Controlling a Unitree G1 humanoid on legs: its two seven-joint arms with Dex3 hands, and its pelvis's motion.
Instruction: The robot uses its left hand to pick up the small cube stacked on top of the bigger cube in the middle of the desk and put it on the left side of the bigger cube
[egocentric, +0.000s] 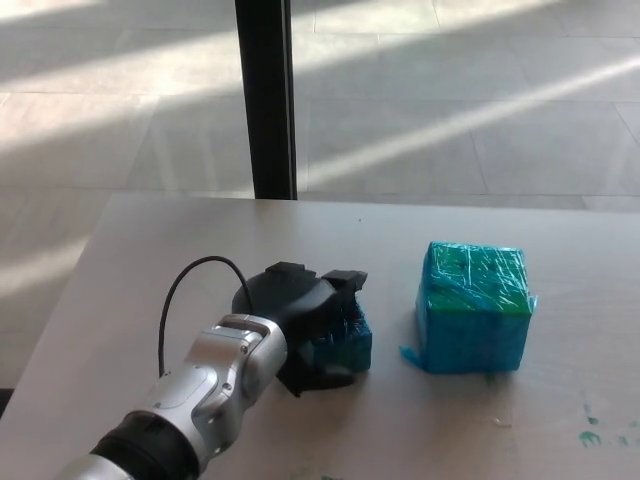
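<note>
At lower left of the frame, the robot's silver forearm reaches up to its black left hand (305, 322), fingers opened around the small cube (347, 342), which sits on the desk (160, 250) just left of the bigger cube (475, 307), a gap between them. Both are wrapped in teal tape; no writing is legible. Behind, a dark post (266, 98) rises at upper centre against a sunlit tiled floor (480, 100).

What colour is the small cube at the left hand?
Teal blue, like the bigger cube; small cube shows in the head view.
</note>
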